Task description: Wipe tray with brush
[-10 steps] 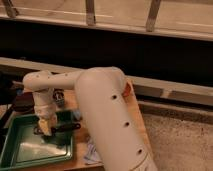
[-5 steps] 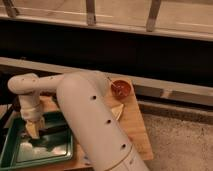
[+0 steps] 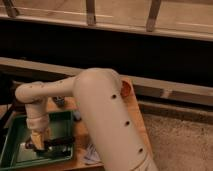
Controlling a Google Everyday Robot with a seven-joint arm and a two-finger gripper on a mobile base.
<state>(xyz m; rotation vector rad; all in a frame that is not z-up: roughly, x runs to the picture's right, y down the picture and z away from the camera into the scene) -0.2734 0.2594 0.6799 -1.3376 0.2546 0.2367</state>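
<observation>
A green tray (image 3: 14, 150) lies on the wooden table at the lower left. My gripper (image 3: 38, 142) hangs from the white arm (image 3: 100, 115) and reaches down over the tray's middle. It is shut on a brush (image 3: 59, 142) whose black handle sticks out to the right, well above the tray floor. The brush head under the fingers is mostly hidden.
An orange bowl (image 3: 125, 89) stands at the table's (image 3: 137, 125) back right edge, partly behind the arm. A pale cloth (image 3: 92, 155) lies on the table right of the tray. A small dark object (image 3: 60, 101) sits behind the tray. A dark ledge and railing run along the back.
The gripper with the brush swept left across the tray, and has now come back toward the tray's middle and front. The arm's bulk has shifted with it.
</observation>
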